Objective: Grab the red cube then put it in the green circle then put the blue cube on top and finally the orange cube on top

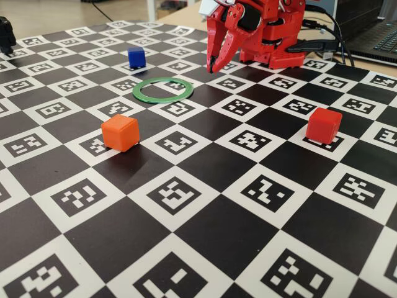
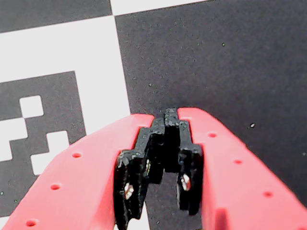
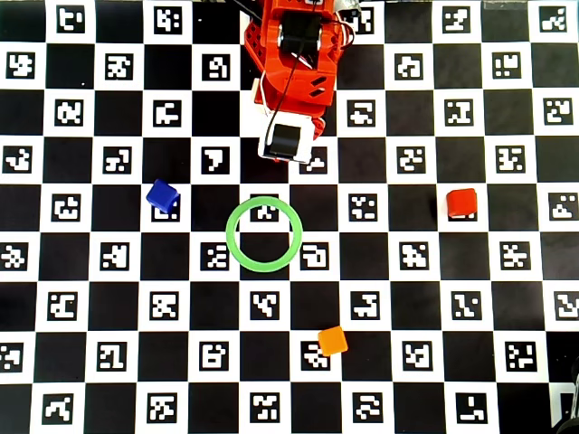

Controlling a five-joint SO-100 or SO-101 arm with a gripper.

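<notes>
Overhead view had our gripper (image 3: pixel 286 154) clenched empty near the base, so step one wasn't started. Red cube (image 3: pixel 462 202) sat well right of the green circle (image 3: pixel 263 233) (ring empty); next we'd open and reach right.

Red arm (image 1: pixel 260 31); black-padded gripper (image 2: pixel 168 115); black cables (image 1: pixel 329 31)

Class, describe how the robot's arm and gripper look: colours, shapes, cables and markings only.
The arm is glossy red plastic with black motor blocks and black cables. The gripper has two broad red tapering fingers dotted with small round holes, lined with rough black pads. A white-framed block sits on its wrist.
</notes>
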